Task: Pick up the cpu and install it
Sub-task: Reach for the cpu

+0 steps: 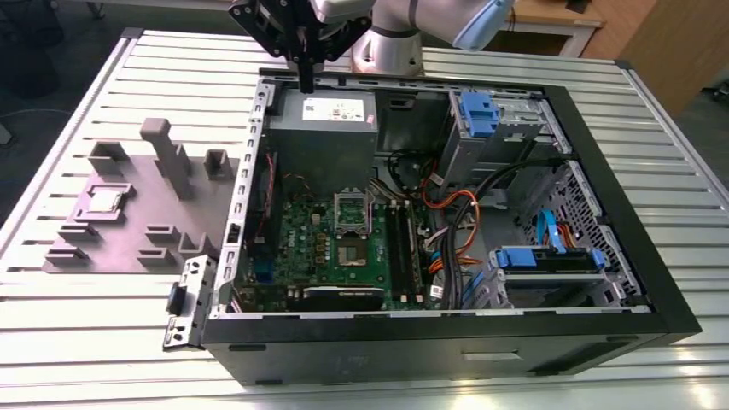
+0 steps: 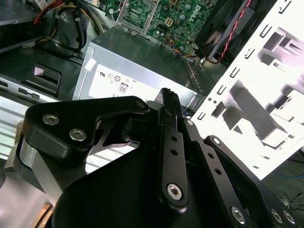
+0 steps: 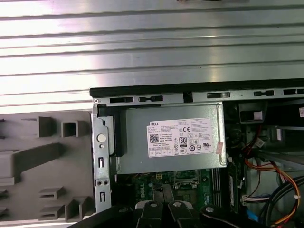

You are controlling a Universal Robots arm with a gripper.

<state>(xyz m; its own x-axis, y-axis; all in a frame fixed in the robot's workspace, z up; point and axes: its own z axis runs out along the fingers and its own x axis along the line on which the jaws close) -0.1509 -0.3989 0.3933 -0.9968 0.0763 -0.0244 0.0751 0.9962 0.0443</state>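
Above a ribbed metal table (image 1: 68, 359), the gripper (image 1: 307, 84) hangs with fingers (image 2: 168, 111) pressed together and empty over the computer case's (image 1: 456, 359) power supply (image 1: 307, 137). The chip (image 1: 102, 199) lies on a grey tray (image 1: 114, 256) beside that case, so a clean pick probably needs spread fingers squared level to its edges.

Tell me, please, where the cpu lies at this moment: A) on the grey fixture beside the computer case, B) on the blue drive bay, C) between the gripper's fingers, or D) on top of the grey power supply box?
A: in the exterior view the cpu rests in a recess of the grey fixture, outside the computer case, at the exterior view's left.
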